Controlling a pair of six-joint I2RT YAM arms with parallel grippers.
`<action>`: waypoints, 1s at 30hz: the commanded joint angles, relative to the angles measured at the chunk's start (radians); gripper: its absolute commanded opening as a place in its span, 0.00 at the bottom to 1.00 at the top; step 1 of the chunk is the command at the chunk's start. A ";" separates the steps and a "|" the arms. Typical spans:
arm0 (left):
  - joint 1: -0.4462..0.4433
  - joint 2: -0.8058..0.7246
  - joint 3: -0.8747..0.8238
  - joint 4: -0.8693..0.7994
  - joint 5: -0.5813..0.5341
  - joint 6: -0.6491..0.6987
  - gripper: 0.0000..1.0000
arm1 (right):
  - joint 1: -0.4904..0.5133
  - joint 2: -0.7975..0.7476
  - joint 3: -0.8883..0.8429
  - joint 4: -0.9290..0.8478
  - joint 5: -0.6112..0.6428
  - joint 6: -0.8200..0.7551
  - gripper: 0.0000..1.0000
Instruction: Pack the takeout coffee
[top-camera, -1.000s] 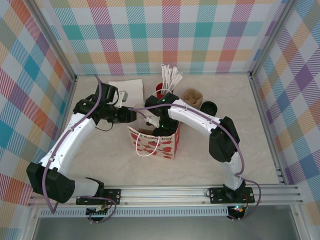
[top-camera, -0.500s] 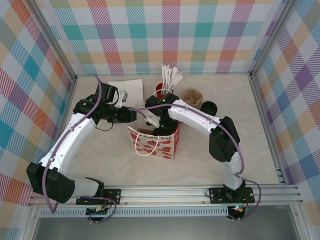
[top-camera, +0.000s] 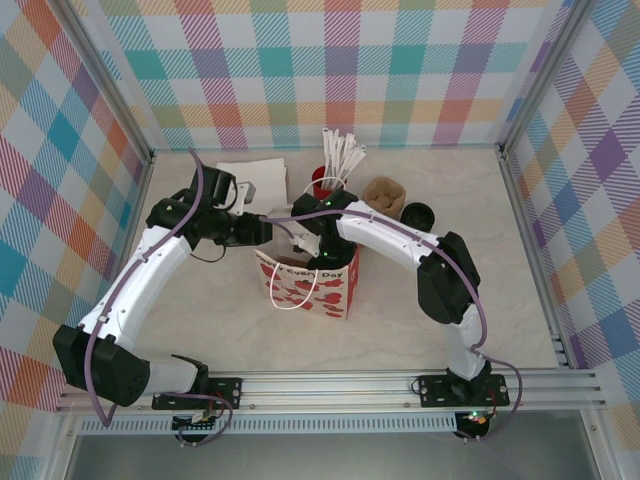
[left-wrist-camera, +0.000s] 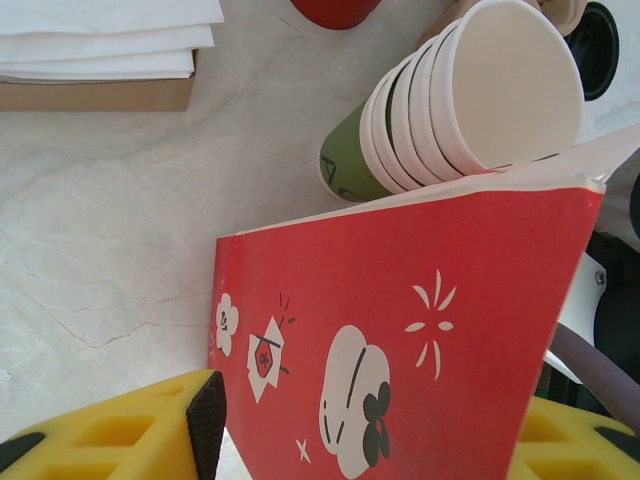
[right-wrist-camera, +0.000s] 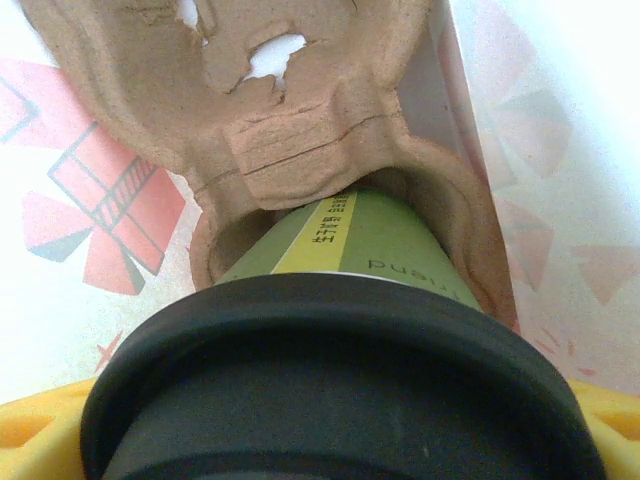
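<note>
Alignment matters most here: the right gripper (right-wrist-camera: 330, 445), fingers spread wide around the black-lidded green cup (right-wrist-camera: 385, 250), has the cup's base at the mouth of a well in the pulp carrier (right-wrist-camera: 300, 110) inside the red gift bag (top-camera: 310, 285). It should descend straight and release only once the cup sits snug. The left gripper (left-wrist-camera: 365, 445), fingers half spread across the bag's side wall and apparently pinching it, should steady the bag, clear of the spare cup stack (left-wrist-camera: 450, 110) just beyond.

Place: you worked in a robot lab test cell.
Walls: plaid cloth panels (top-camera: 340, 70) boxed the bench (top-camera: 200, 310) in.
Frame: aluminium rails (top-camera: 330, 383) carried your left arm (top-camera: 140, 280) and right arm (top-camera: 400, 240), bolted side by side.
</note>
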 joint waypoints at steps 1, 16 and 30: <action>-0.004 -0.006 0.023 -0.016 0.017 -0.007 0.53 | -0.007 0.019 -0.020 0.012 -0.033 -0.007 0.87; -0.004 -0.041 0.091 -0.006 -0.024 -0.058 0.73 | -0.008 0.016 -0.020 0.017 -0.053 -0.002 0.88; -0.002 -0.192 0.050 -0.004 -0.187 -0.077 0.87 | -0.010 -0.012 0.018 0.009 -0.041 0.027 0.93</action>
